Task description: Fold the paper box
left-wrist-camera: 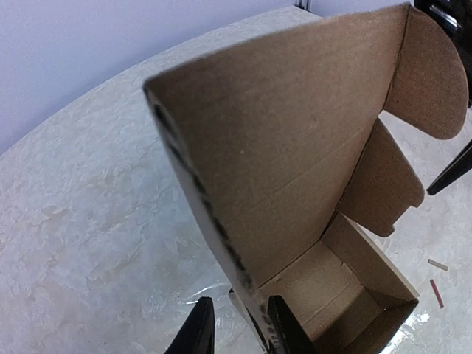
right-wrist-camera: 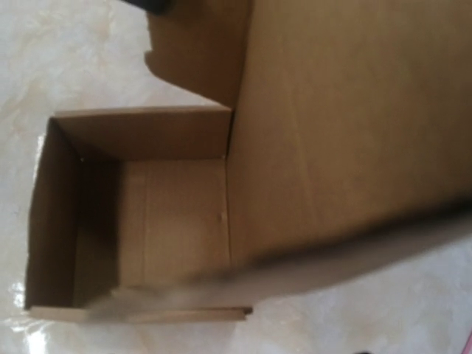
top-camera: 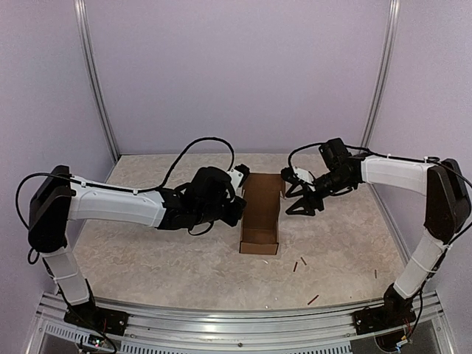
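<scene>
Left end effector (left-wrist-camera: 242, 333) straddles paper box (left-wrist-camera: 295, 162) wall, unclamped; only overhead shows right end effector (top-camera: 301, 208) spread.

We see the paper box (top-camera: 261, 214) standing open on the table (top-camera: 147, 251), long and brown, between the two arms. The left gripper (top-camera: 234, 199) is right at the box's left wall, with its fingers on either side of it. The right gripper (top-camera: 299, 209) is just beside the right wall, with its fingers spread apart and nothing in them. A few small dark sticks (top-camera: 304, 260) lie on the table, closer to the arms' bases.
</scene>
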